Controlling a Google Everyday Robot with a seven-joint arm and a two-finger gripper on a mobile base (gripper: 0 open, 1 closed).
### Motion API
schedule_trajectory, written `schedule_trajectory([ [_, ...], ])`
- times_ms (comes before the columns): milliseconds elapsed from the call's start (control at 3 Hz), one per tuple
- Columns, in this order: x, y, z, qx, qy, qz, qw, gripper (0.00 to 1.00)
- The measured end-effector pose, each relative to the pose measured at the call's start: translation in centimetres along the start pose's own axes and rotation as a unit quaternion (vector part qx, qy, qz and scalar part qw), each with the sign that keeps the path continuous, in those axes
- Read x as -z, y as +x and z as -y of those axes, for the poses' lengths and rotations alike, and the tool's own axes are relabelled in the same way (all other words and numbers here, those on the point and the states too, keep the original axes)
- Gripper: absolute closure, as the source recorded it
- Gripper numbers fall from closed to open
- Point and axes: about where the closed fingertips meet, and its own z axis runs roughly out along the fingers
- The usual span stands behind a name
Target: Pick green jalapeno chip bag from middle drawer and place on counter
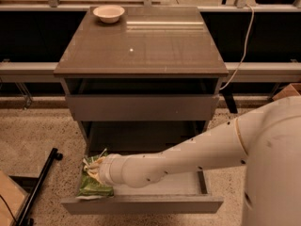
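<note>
- The gripper (94, 166) is at the middle drawer's (141, 205) left end, on the green jalapeno chip bag (94, 187); its grasp cannot be told.
- The arm (188, 157) hides the bag's right edge.

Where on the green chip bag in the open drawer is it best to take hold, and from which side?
Probably its crinkled far end, coming from above. The green jalapeno chip bag is at the left end of the middle drawer, close to the side wall and the front, so sideways approaches look cramped. The claw sits at that far end; its grasp cannot be told.
</note>
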Motion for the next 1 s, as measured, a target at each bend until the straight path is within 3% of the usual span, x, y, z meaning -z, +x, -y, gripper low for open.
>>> schedule_trajectory([
  [333,2.7,-2.1,-3.7,0.014,0.016,-0.010,0.9997,1.00],
  [667,5.5,-0.6,-4.8,0.011,0.027,-0.038,0.9988,1.00],
  [1000,5.5,-0.6,-4.8,0.011,0.027,-0.038,0.9989,1.00],
])
